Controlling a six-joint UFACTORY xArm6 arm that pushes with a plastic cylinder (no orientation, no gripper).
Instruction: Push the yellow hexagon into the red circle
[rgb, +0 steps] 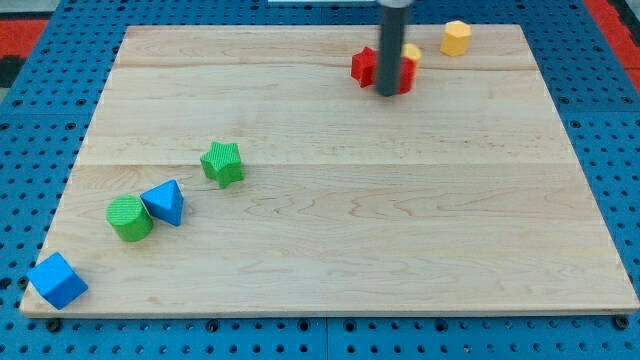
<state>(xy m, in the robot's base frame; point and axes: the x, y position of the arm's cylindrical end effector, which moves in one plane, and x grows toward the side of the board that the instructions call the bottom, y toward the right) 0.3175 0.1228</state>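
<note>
Camera view: a pale wooden tabletop (350, 200) lay over a blue perforated base (40, 150). The arm carried no fingers, so no spread or pinch could be reported; it ended in a straight dark rod, and my tip (387, 94) rested near the view's top, right of centre. The tip stood in front of a cluster of red pieces: a red block (364, 66), its shape unclear, showed at the rod's left, and another red block (407, 75), possibly the red circle though partly hidden, showed at its right. A small yellow piece (412, 52) peeked out behind that second red block, touching it. The yellow hexagon (456, 38) sat apart from this cluster, further toward the view's right and close to the top edge, not in contact with the tip. Toward the view's left lay a green star (222, 163), a blue triangular block (164, 203) just beside a green cylinder (130, 218), and a blue cube-like block (57, 280) at the lower left corner.
</note>
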